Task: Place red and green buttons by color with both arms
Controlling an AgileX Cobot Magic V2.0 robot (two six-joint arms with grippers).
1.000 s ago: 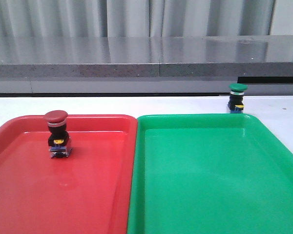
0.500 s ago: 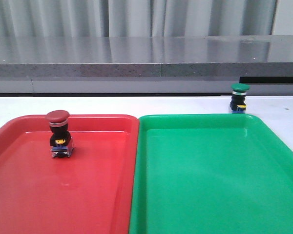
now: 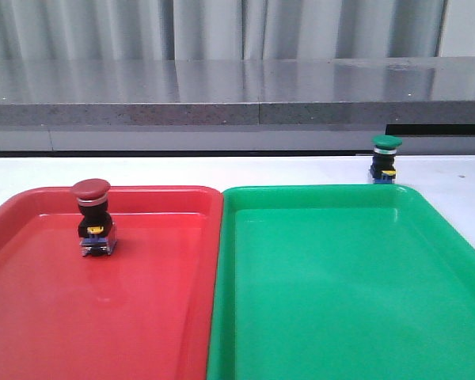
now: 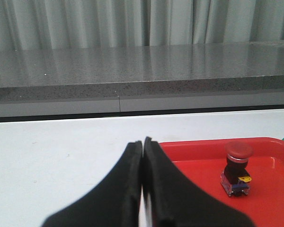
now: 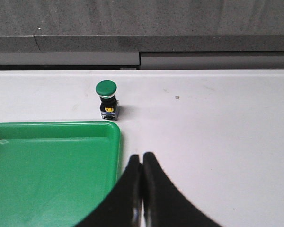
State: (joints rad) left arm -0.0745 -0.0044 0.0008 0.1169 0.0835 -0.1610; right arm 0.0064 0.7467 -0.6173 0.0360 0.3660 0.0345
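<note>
Well apart: green button (image 5: 106, 98) beyond closed right gripper (image 5: 142, 161).

Red-capped button (image 3: 91, 215), green-capped button (image 3: 385, 158), matching red tray (image 3: 103, 317) and green tray (image 3: 340, 301), seemingly white table (image 3: 222, 170).

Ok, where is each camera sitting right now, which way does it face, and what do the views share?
Front view: low over the near tray edges, facing forward across the red tray and green tray to the grey ledge; no arm shows.
Left wrist view: behind the shut left gripper, facing the red button standing in the red tray.
Right wrist view: above the shut right gripper, looking down on the green button on the table just beyond the green tray.
Shared: front shows both buttons, one per wrist view.
</note>
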